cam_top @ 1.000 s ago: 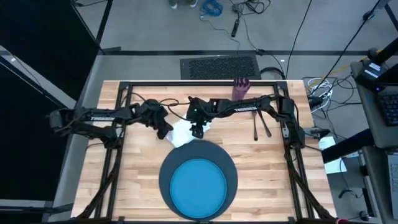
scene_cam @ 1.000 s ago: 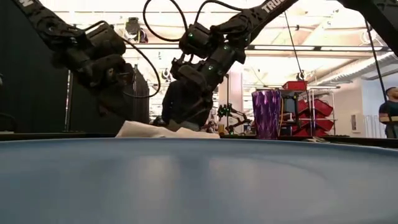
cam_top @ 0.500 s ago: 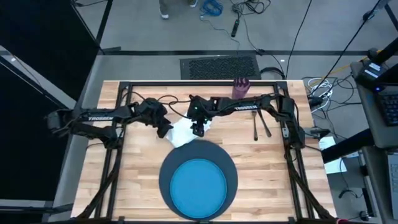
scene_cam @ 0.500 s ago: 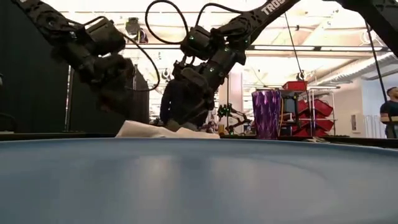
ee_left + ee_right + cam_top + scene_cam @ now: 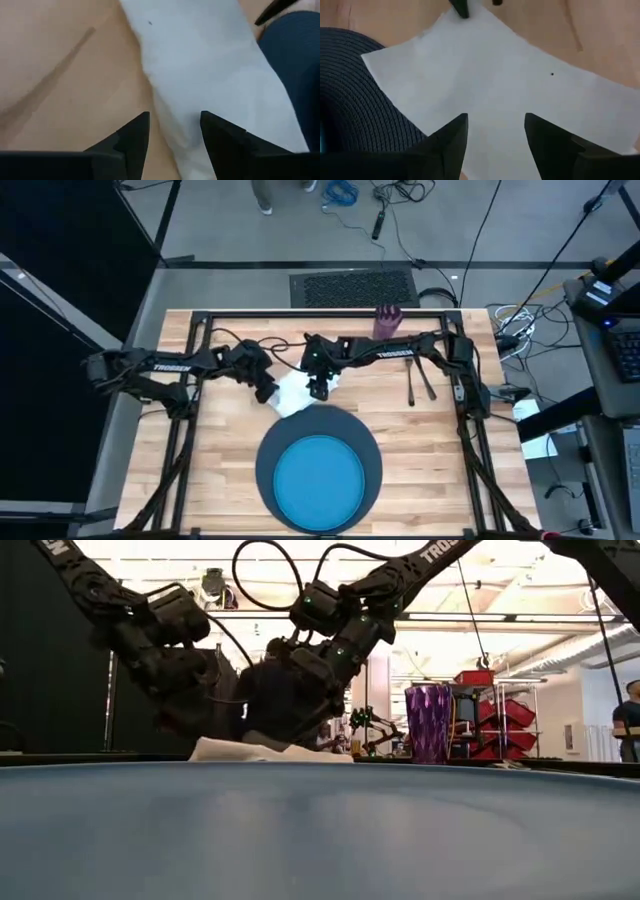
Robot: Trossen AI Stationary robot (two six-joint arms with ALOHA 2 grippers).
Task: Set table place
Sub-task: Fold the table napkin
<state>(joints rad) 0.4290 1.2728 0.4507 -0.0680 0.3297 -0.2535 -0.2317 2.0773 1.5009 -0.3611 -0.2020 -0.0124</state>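
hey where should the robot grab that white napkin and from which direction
Probably at a free edge, from straight above. The white napkin lies flat on the table beside the dark placemat, so only a downward pinch at its rim would gather cloth. The left gripper is open over one edge, and the right gripper is open over the cloth.

A grey floor surrounds the work area, with a dark ribbed mat lying on it and loose cables trailing nearby. A black curtain fills one side. A person's feet show at the far edge. Across the room hang ceiling lights, and red bins sit on a shelf. A person stands at the far side.
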